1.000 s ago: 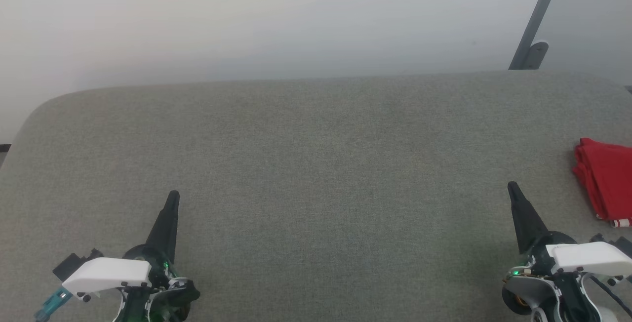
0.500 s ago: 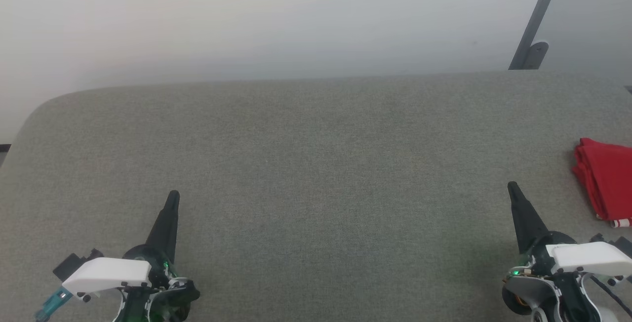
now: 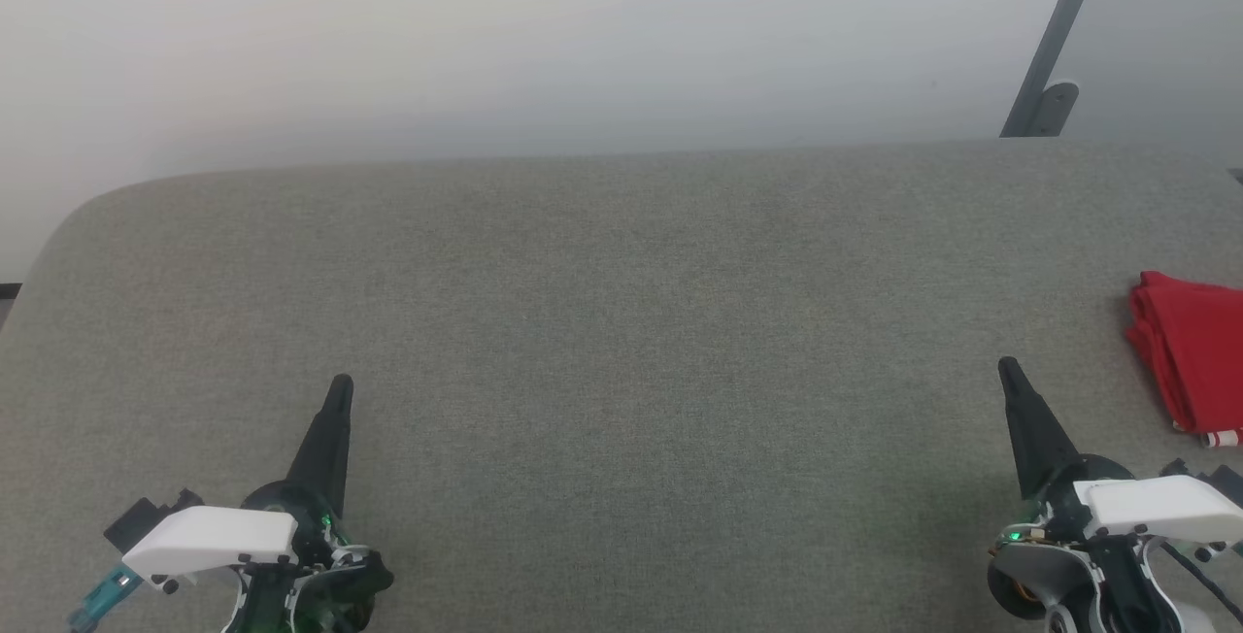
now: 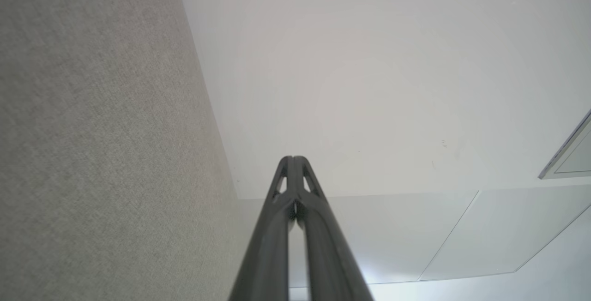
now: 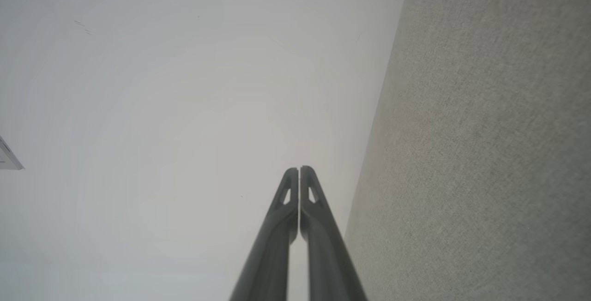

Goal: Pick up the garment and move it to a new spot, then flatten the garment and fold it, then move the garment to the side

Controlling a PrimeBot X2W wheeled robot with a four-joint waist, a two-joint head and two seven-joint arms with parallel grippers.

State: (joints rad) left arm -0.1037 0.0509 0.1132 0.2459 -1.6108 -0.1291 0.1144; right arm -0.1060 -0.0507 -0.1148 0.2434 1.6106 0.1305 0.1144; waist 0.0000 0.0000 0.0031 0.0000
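Two grippers hang low over the grey woven table, the left gripper at the lower left and the right gripper at the lower right. The wrist views show their dark tapered fingers pressed together, tips touching and holding nothing, before a pale smooth wall. The head view adds the garment, a red folded bundle with striped trim, lying at the table's right edge, apart from the right gripper. A grey slanted post stands behind.
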